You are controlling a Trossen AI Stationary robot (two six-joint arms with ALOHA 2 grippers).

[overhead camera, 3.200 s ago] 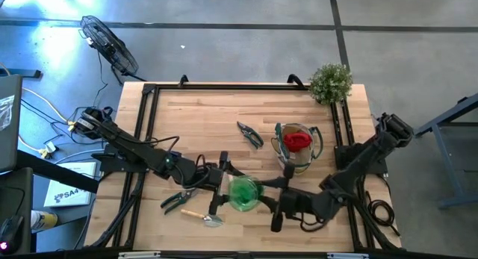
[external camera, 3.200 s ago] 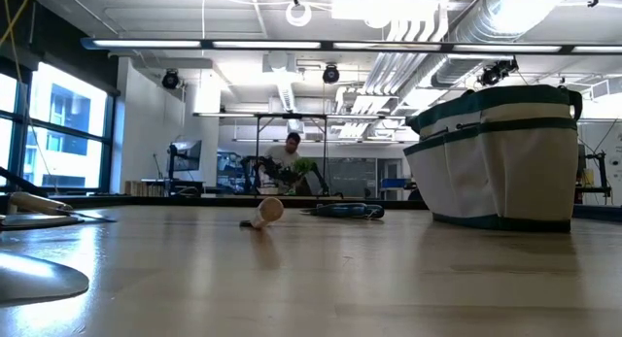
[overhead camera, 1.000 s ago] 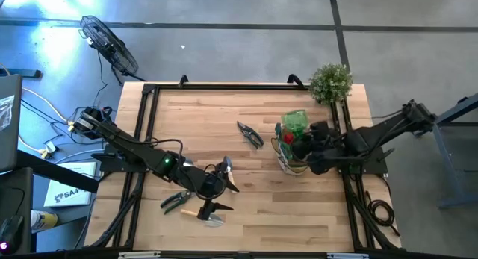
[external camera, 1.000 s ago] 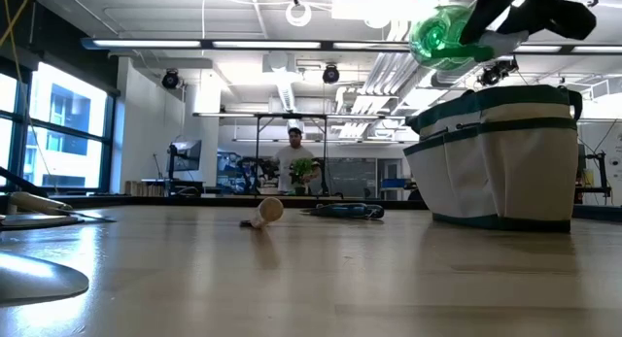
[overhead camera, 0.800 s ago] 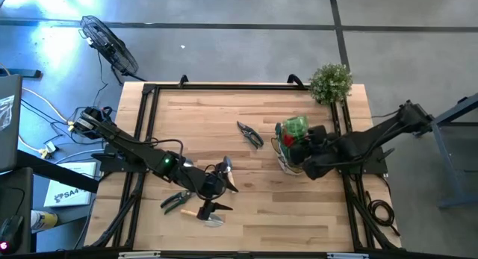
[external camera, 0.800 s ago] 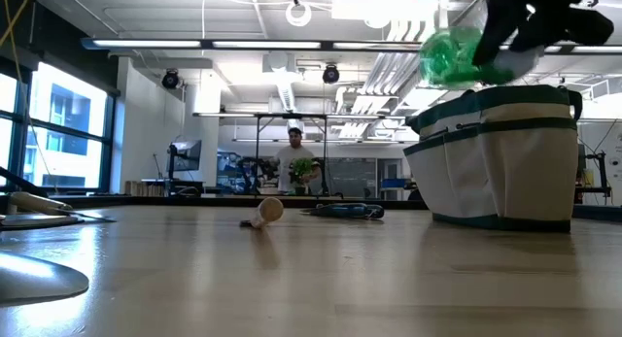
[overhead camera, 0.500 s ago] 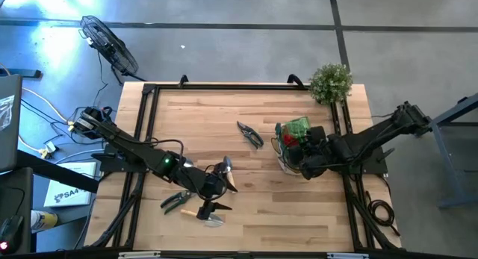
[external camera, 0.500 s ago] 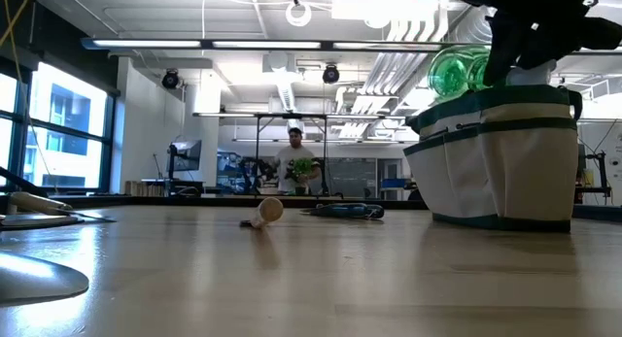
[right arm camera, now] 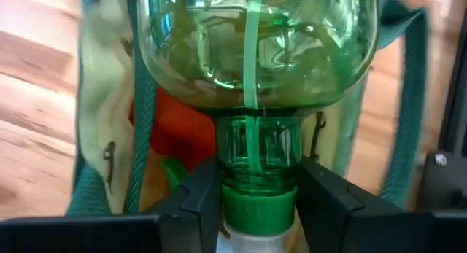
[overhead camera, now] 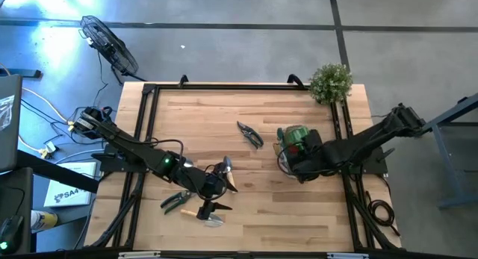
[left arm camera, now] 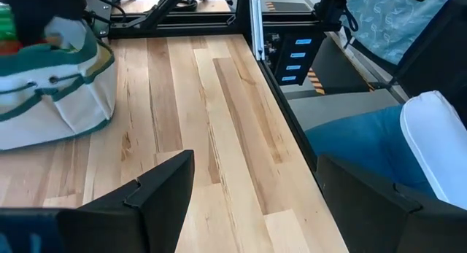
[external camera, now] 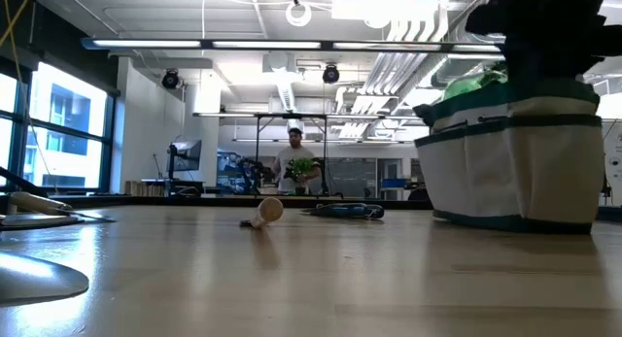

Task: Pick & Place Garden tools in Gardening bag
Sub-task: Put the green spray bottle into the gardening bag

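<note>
**Bottle going into the bag**

I have the right gripper [overhead camera: 300, 143] over the bag [overhead camera: 282, 163], clamped on the neck of the green spray bottle [right arm camera: 257, 85]. In the right wrist view both fingers [right arm camera: 198, 202] sit on either side of the neck just above the cap, and the bottle's clear body hangs over the bag's mouth, with the red glove [right arm camera: 182, 129] inside it beneath. From table height the bottle [external camera: 473, 84] shows just above the bag's green rim [external camera: 515, 102], so I judge it partly lowered but not seated.

The step in hand is placing the bottle. Next I would ease it lower until it rests on what is in the bag, then spread the fingers and lift straight out, keeping clear of the loop handles. The bag is soft, so I expect the rim may sag or shift if I push.

My left gripper [overhead camera: 216, 186] waits with its fingers wide over the near-left part of the table, close to the trowel [overhead camera: 203, 214] and the green-handled shears [overhead camera: 178, 201]. Another pair of shears [overhead camera: 250, 133] lies mid-table, left of the bag. Those three and another wooden-handled tool by my left gripper are left to pack.
</note>
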